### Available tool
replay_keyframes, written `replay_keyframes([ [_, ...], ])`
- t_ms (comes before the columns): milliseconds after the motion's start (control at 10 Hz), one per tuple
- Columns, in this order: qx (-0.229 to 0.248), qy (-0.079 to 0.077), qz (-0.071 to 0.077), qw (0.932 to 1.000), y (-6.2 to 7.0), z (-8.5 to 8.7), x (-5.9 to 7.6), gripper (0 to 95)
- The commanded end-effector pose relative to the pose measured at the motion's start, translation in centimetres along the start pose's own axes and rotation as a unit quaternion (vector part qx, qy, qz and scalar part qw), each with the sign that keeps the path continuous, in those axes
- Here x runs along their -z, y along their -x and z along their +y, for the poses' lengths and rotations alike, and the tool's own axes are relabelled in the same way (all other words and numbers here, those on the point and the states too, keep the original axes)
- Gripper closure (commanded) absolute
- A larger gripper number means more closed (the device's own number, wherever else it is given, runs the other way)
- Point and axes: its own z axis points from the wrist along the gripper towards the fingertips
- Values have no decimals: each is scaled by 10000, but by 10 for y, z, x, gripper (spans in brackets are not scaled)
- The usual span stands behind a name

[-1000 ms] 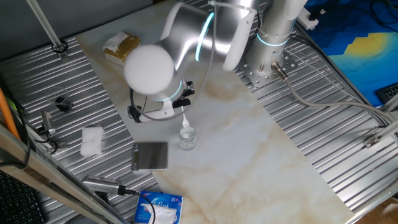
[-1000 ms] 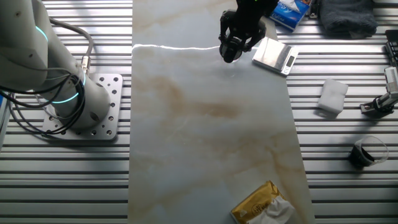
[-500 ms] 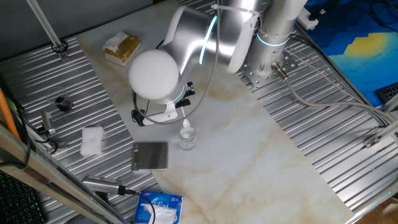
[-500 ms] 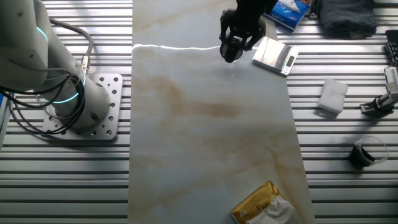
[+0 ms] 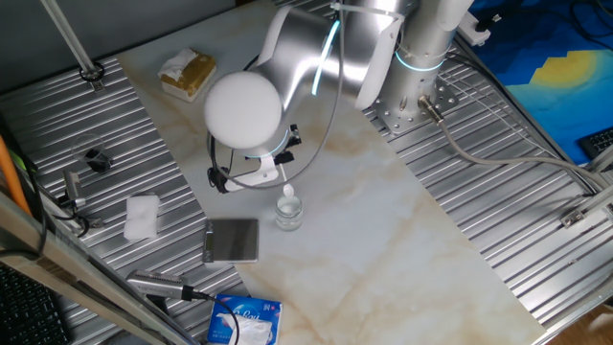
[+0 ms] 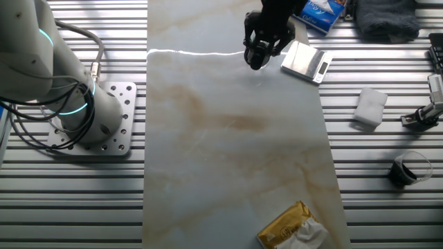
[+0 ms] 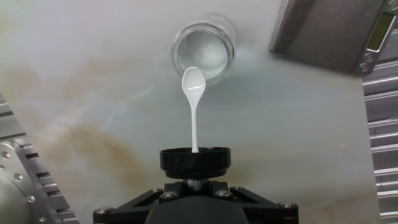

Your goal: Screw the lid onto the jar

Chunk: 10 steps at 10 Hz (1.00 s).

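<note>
In the hand view, the black round lid (image 7: 195,163) sits right in front of my gripper (image 7: 195,182), which is shut on it. A white spoon-shaped bit (image 7: 194,93) sticks out from the lid toward the jar. The clear glass jar (image 7: 204,51) stands open on the marble table, and the spoon's bowl hangs over the near part of its mouth. In one fixed view the jar (image 5: 287,215) stands below and right of my gripper (image 5: 277,175), with the white bit (image 5: 285,195) reaching down toward it. In the other fixed view my gripper (image 6: 257,54) hides the jar.
A grey square plate (image 5: 233,240) lies just left of the jar, also the grey plate (image 7: 329,31) in the hand view. A white block (image 5: 142,217), a blue tissue pack (image 5: 244,319), a yellow packet (image 5: 187,72) and a small black part (image 5: 95,157) sit around it. The arm's base (image 5: 412,105) stands behind.
The arm's elbow has drifted slightly to the right in one fixed view. The lid and its white bit stay over the jar; the jar has not moved.
</note>
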Motion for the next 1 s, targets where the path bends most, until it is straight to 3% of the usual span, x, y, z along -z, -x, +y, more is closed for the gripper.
replay_keyframes([
  [100,11,15,13,10000,0,0,0,950],
  [200,23,19,13,10000,0,0,0,950],
  [400,76,3,260,9996,1,1,2,950],
  [700,31,1,399,9992,10,7,16,950],
  [800,39,-41,616,9981,15,7,20,950],
  [1000,6,-66,841,9964,18,6,22,950],
])
